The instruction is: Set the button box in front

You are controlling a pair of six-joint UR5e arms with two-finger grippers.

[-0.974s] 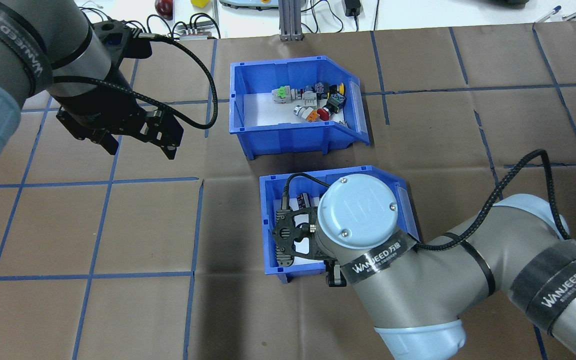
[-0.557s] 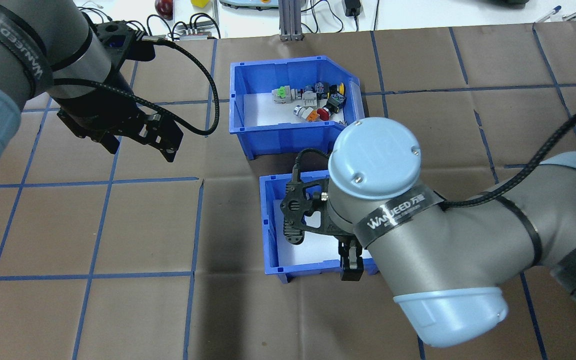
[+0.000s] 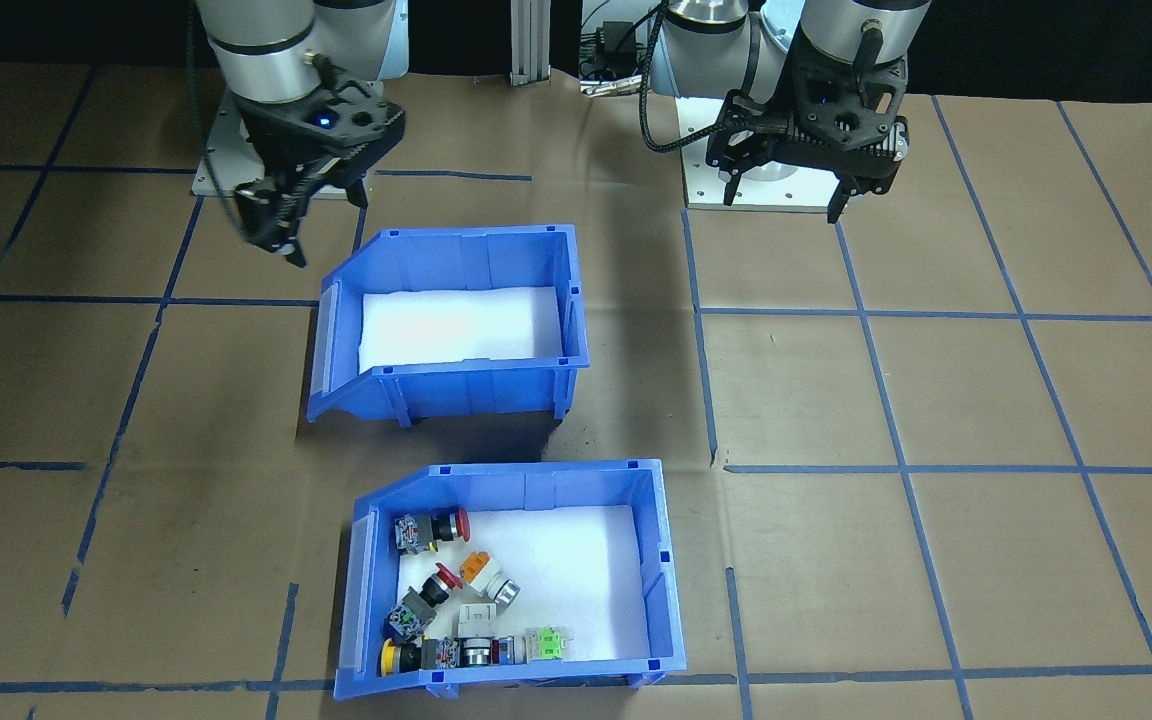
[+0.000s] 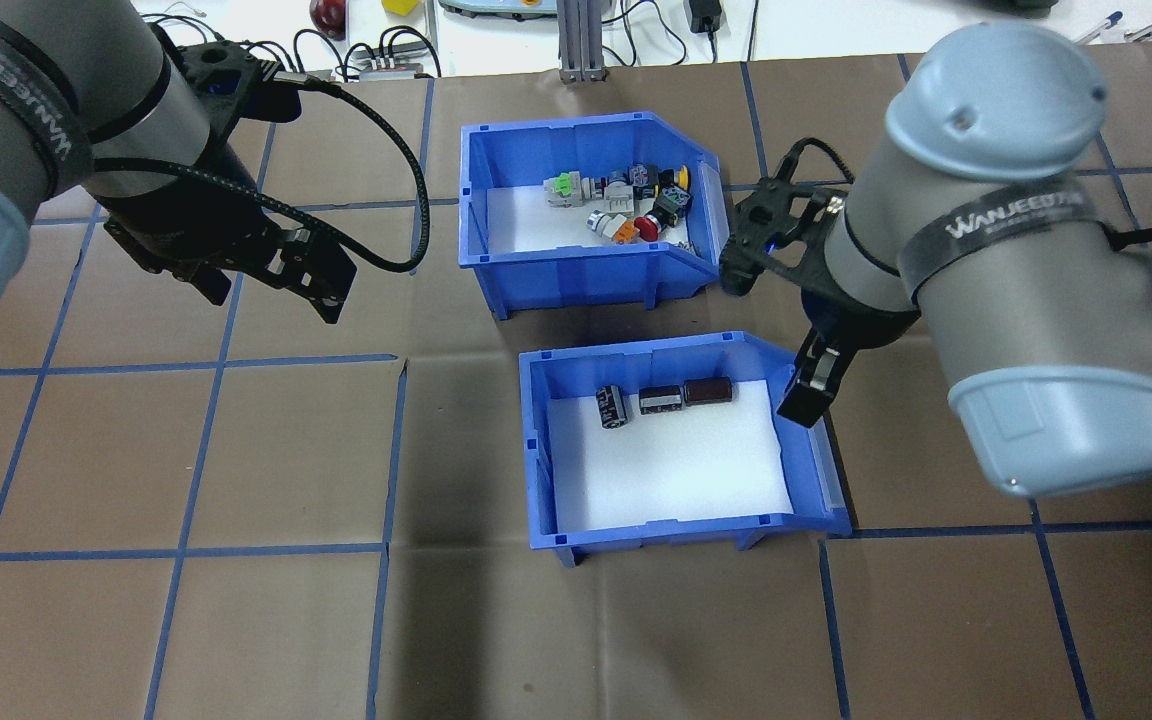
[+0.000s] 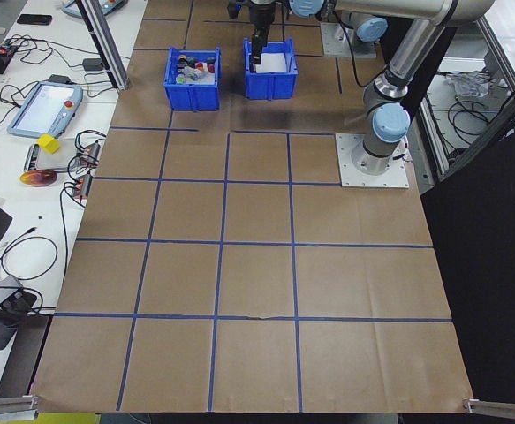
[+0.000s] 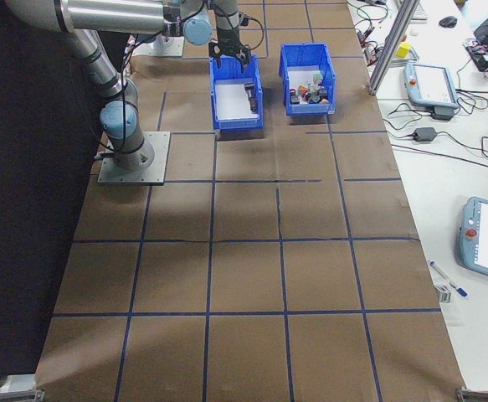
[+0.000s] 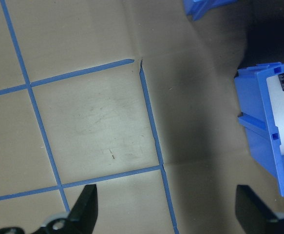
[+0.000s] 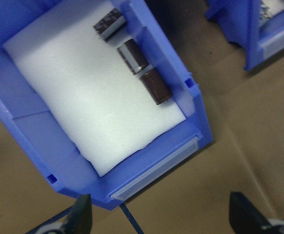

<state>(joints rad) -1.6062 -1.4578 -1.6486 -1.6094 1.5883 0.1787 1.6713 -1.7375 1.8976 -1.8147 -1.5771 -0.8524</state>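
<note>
My left gripper (image 4: 266, 285) and right gripper (image 4: 808, 395) both hang with jaws apart, holding nothing. The button box (image 4: 586, 205) sits beyond my right jaws, past the capacitor bin (image 4: 676, 450); placement appears complete.

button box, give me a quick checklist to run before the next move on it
1. Button box located, switches inside: ok.
2. Right end effector open and empty: ok.
3. Left end effector open and empty, over bare table: ok.
4. Right end effector clear of the capacitor bin: ok, it hangs beside the bin's sloped open end, apart from it.
5. Button box already in front: cannot tell; it sits on the far side of the capacitor bin from the robot.
6. Grip point on the button box rim chosen: not ok, neither end effector is at it.
</note>
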